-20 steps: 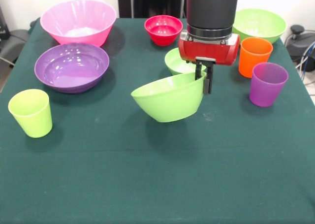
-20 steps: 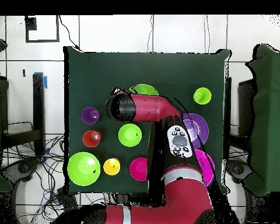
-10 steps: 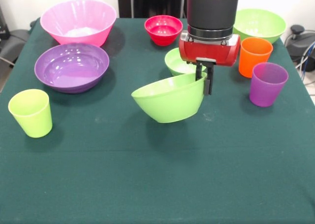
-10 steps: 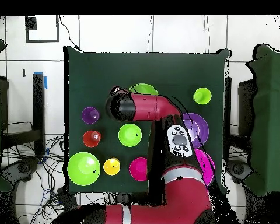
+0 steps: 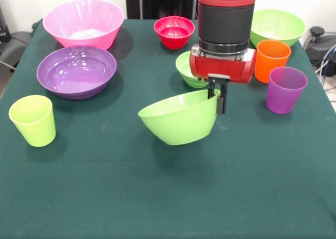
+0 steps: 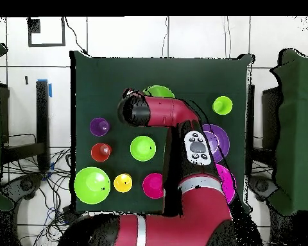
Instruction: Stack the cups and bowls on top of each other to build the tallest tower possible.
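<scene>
My gripper [image 5: 217,99] is shut on the right rim of a mid-sized lime green bowl [image 5: 178,119]. The bowl hangs tilted just above the middle of the green table, and it peeks out beside the arm [image 6: 159,93] in the overhead view. Behind the gripper sits a smaller lime green bowl [image 5: 188,69]. The big pink bowl [image 5: 84,22] and the shallow purple bowl [image 5: 76,71] stand apart at the left. A small red bowl [image 5: 174,31] and a large lime green bowl [image 5: 277,26] sit at the back. No bowl rests inside another.
An orange cup [image 5: 272,60] and a purple cup [image 5: 285,89] stand right of the gripper. A lime green cup [image 5: 33,120] stands near the left edge. The overhead view shows a yellow cup [image 6: 123,182] between the large lime bowl [image 6: 92,185] and the red bowl [image 6: 153,184].
The gripper has carried the tilted lime bowl a little toward the table's near side in the front view, uncovering more of the small lime bowl behind it. The grip has not changed.
</scene>
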You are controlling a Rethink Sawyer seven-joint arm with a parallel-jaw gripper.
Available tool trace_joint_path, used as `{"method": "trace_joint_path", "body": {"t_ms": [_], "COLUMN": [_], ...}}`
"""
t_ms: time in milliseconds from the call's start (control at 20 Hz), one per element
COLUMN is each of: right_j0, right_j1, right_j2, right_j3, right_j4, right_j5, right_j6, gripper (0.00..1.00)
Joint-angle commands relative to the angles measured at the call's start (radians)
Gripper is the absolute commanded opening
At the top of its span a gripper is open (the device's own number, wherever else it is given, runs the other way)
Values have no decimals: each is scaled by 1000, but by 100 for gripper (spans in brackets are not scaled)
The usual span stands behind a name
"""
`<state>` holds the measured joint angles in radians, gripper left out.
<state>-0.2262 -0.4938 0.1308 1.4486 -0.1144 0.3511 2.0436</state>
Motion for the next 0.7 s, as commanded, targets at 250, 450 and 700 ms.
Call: {"method": "trace_joint_path", "body": {"t_ms": [250,450,700], "right_j0": [10,11,14], "right_j1": [49,49,48], "right_j2": [102,100,94], "right_j3": [-92,-88,-86], "right_j4": [-58,-60,-62], "right_j5": [54,50,43], "right_j6": [-71,-65,-55], "gripper": [0,0,100]}}
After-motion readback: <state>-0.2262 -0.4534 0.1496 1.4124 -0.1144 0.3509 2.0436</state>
